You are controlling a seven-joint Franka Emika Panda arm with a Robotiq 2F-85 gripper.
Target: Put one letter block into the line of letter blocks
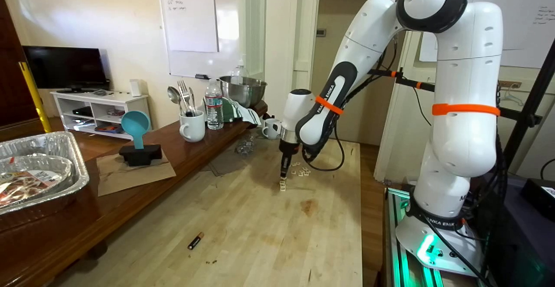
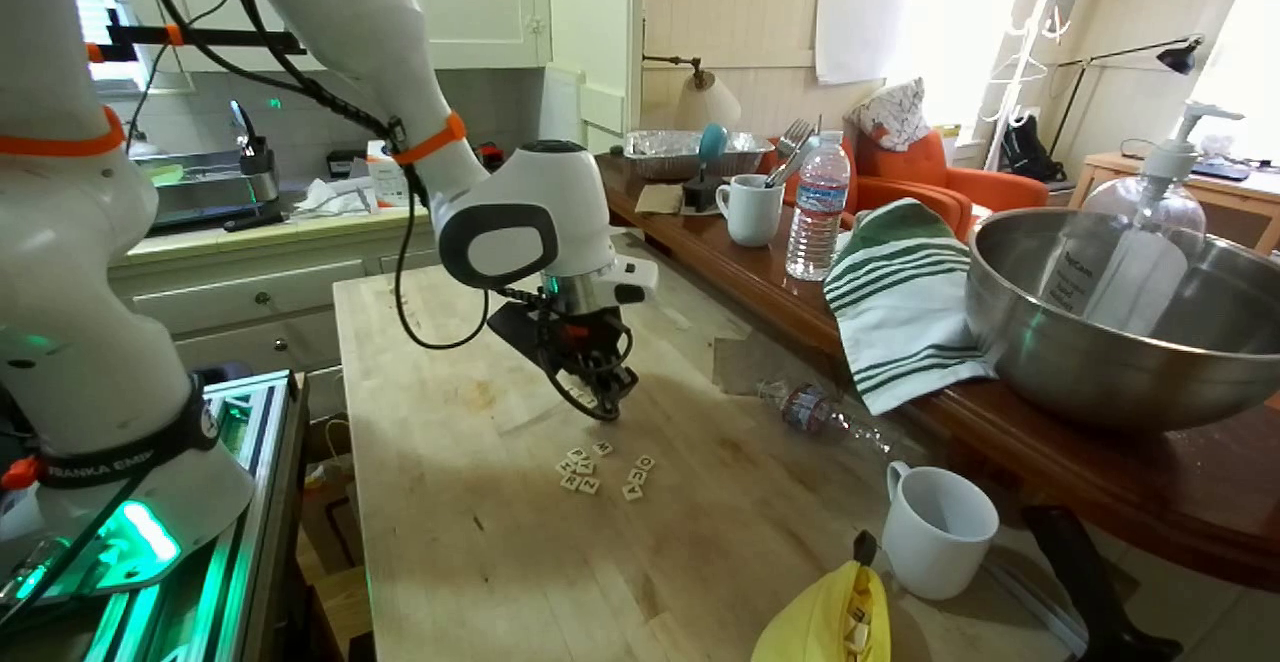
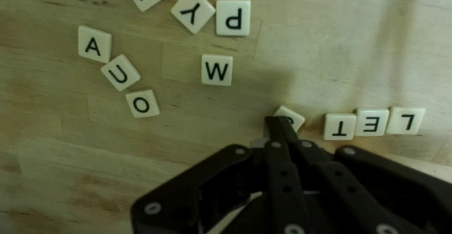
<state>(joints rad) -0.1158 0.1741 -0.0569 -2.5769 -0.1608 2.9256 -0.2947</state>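
Observation:
In the wrist view the line of letter blocks [image 3: 372, 122] is three small pale tiles, T, E and L, edge to edge on the table. A single letter block [image 3: 296, 118] lies turned at an angle just left of the T, with a small gap. Its letter is partly hidden by my fingertips. My gripper [image 3: 281, 119] is shut, its fingertips together over that block's left part; nothing shows between them. I cannot tell if they touch it. In both exterior views the gripper [image 1: 284, 177] [image 2: 606, 410] points down low over the table by the line [image 1: 282, 186].
Loose letter tiles lie nearby, including a W [image 3: 216, 70], a P [image 3: 233, 17] and an O [image 3: 142, 103]. A battery [image 1: 195, 240] lies on the table. A clear bottle [image 2: 815, 410], white mug [image 2: 938, 530] and yellow pouch [image 2: 825, 617] stand or lie farther along.

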